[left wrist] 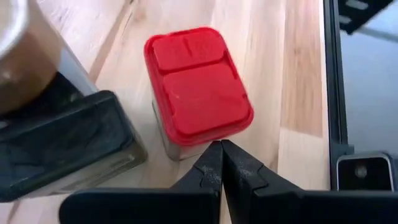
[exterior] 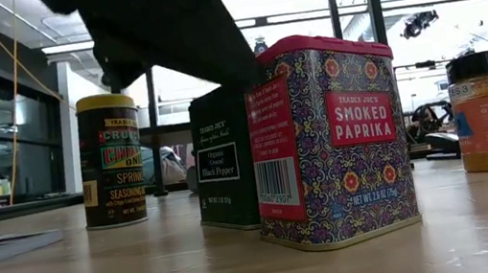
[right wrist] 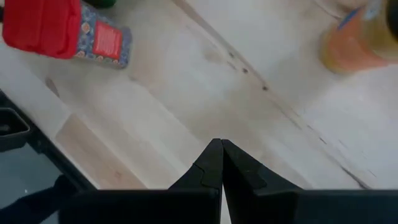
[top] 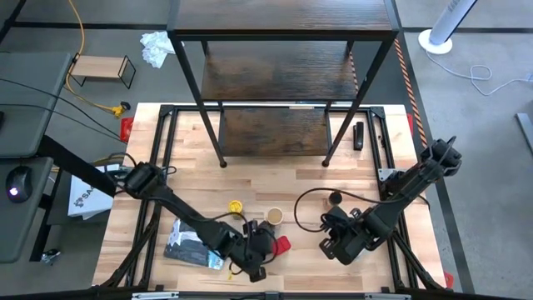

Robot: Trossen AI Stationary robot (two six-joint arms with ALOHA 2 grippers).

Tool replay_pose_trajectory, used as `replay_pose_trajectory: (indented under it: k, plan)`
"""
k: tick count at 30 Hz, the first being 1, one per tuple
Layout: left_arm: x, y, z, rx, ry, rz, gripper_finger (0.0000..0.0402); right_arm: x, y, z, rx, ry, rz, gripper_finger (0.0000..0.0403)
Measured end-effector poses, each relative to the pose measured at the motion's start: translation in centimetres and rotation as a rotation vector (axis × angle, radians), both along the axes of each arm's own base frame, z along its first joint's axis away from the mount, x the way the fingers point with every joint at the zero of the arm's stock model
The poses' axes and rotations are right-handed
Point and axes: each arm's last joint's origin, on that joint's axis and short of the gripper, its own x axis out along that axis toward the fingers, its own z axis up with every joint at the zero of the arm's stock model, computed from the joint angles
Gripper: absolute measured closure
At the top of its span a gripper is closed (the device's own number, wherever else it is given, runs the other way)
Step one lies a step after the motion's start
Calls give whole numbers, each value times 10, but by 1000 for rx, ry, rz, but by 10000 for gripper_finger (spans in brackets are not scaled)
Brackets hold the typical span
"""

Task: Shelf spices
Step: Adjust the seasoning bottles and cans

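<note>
Paprika tin [left wrist: 198, 87] upright, long axis vertical, red lid up; left fingers [left wrist: 221, 163] closed beside it; right fingers [right wrist: 222, 160] closed.

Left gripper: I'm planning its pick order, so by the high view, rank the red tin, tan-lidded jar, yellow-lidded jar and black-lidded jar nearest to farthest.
1. Red tin, right at the tip of the left gripper.
2. Tan-lidded jar, just beyond the tin.
3. Yellow-lidded jar, farther off, left side.
4. Black-lidded jar, far over on the right side.

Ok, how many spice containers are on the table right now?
5: yellow-lidded jar and tan-lidded jar mid-table, red paprika tin near the front edge, dark pepper tin beside it, black-lidded jar farther right. None seen on the shelf.
</note>
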Motion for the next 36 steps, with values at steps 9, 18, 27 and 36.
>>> replay_pose_trajectory:
  k: [9,18,27,36]
  plan:
    - [42,16,-14,20,-118,153,401,-9,-4,12,-21,-42,-33,403]
    - [59,41,52,38,-221,-121,401,2,-5,24,-20,-213,50,403]
    - [-23,61,153,403,-223,-7,401,46,-10,0,19,-232,51,403]
    - [-90,76,190,488,-228,242,401,64,-6,-33,42,-150,29,403]
